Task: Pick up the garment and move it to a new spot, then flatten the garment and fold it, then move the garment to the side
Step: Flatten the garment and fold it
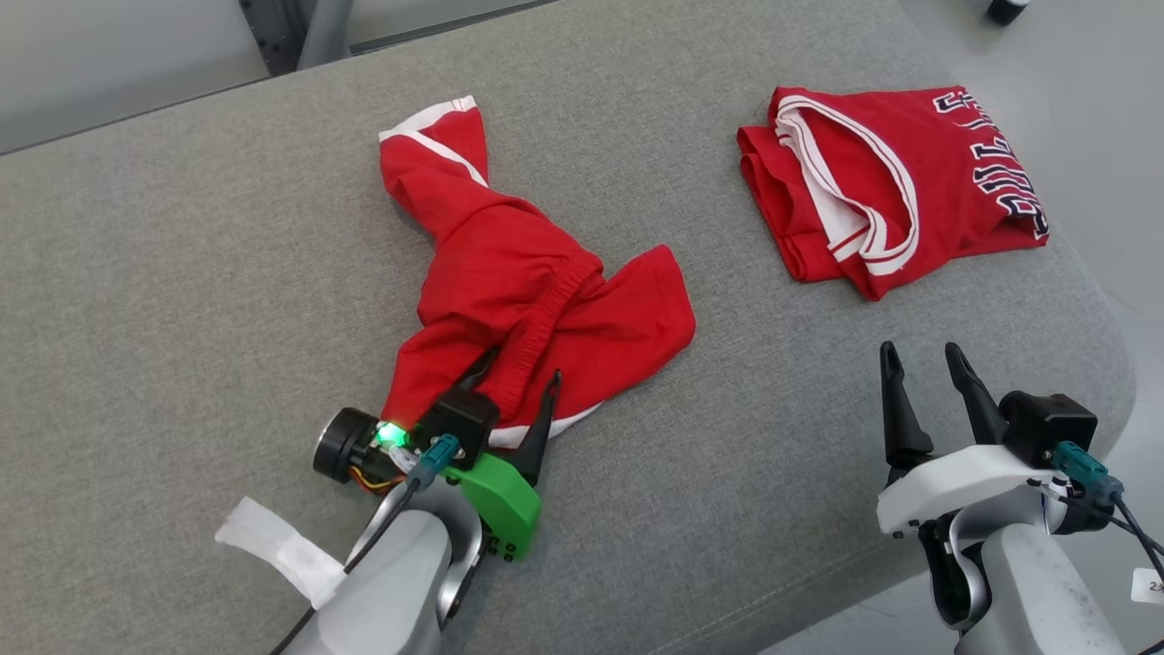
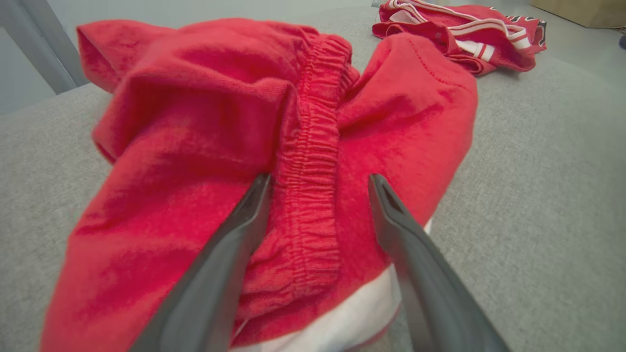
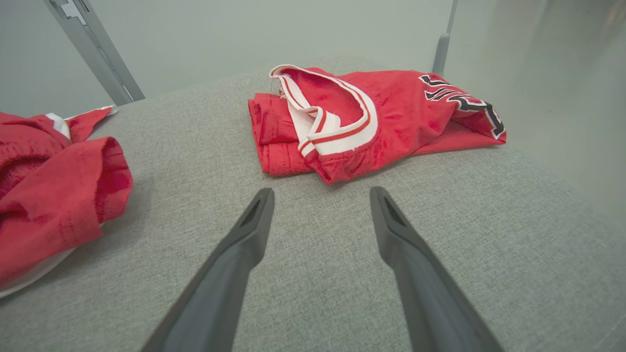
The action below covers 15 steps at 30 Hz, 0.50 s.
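Altogether one garment (image 1: 509,264), one jersey (image 1: 946,173)

My workplace looks like a bare robot lab or test room, not a home. A wide grey fabric cushion (image 1: 182,273) serves as my bench. Pale plain floor (image 1: 1109,109) lies at two o'clock, a grey metal frame post (image 1: 320,27) at eleven o'clock, and a cardboard box (image 2: 582,11) at one o'clock in my left wrist view.
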Motion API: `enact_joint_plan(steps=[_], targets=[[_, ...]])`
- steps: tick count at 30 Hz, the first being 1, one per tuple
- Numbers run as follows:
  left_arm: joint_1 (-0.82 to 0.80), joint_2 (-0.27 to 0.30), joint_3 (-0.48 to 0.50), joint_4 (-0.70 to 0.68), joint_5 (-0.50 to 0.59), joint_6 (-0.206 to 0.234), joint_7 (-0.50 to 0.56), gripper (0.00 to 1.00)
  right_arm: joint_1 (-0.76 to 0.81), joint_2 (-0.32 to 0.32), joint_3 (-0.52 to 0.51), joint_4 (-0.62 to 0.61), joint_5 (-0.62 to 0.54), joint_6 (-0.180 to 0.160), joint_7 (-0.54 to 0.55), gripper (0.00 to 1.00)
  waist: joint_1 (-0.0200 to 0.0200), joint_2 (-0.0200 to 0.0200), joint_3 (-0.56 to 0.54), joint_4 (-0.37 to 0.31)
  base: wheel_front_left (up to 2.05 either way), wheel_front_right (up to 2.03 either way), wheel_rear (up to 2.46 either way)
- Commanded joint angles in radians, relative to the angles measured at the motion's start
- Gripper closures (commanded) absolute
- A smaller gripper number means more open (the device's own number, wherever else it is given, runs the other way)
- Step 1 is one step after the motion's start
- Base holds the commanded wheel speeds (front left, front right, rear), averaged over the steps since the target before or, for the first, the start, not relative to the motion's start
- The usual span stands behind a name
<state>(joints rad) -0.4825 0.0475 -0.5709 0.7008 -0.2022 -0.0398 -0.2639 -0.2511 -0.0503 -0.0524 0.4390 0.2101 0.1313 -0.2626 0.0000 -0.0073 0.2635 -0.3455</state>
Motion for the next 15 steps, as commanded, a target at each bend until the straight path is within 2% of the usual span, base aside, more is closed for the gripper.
enact_joint_plan(steps=[1, 3, 4, 5, 6, 7, 15], targets=[[-0.017, 0.006, 0.013, -0.007, -0.010, 0.012, 0.000, 0.00, -0.008, -0.002, -0.001, 0.003, 0.006, -0.001, -0.003, 0.00, 0.0000, 0.0073, 0.016, -0.016, 0.00, 0.00, 0.00], [-0.014, 0.006, 0.028, -0.015, -0.012, 0.020, 0.000, 0.00, -0.006, -0.002, -0.003, 0.004, 0.007, -0.001, -0.003, 0.00, 0.0000, 0.0073, 0.015, -0.015, 0.00, 0.00, 0.00], [-0.012, 0.006, 0.035, -0.019, -0.011, 0.021, 0.000, 0.23, -0.003, -0.002, -0.005, 0.006, 0.006, -0.001, -0.003, 0.00, 0.0000, 0.0073, 0.013, -0.013, 0.00, 0.00, 0.00], [-0.005, 0.006, 0.041, -0.018, -0.013, 0.021, 0.000, 0.56, 0.000, -0.002, -0.008, 0.007, 0.005, -0.001, -0.003, 0.00, 0.0000, 0.0073, 0.010, -0.011, 0.00, 0.00, 0.00], [-0.001, 0.006, 0.042, -0.017, -0.014, 0.018, 0.000, 0.80, 0.004, -0.001, -0.010, 0.008, 0.003, -0.001, -0.003, 0.00, 0.0000, 0.0073, 0.007, -0.007, 0.00, 0.00, 0.00], [0.003, 0.006, 0.044, -0.020, -0.014, 0.017, 0.000, 1.00, 0.007, -0.001, -0.012, 0.011, 0.002, -0.001, -0.003, 0.00, 0.0000, 0.0073, 0.004, -0.004, 0.00, 0.00, 0.00], [0.006, 0.006, 0.084, -0.083, -0.032, 0.015, 0.000, 1.00, -0.002, -0.002, -0.005, 0.016, 0.016, -0.001, -0.003, 0.00, 0.0000, 0.0073, -0.006, 0.031, 0.00, 0.00, 0.00]])
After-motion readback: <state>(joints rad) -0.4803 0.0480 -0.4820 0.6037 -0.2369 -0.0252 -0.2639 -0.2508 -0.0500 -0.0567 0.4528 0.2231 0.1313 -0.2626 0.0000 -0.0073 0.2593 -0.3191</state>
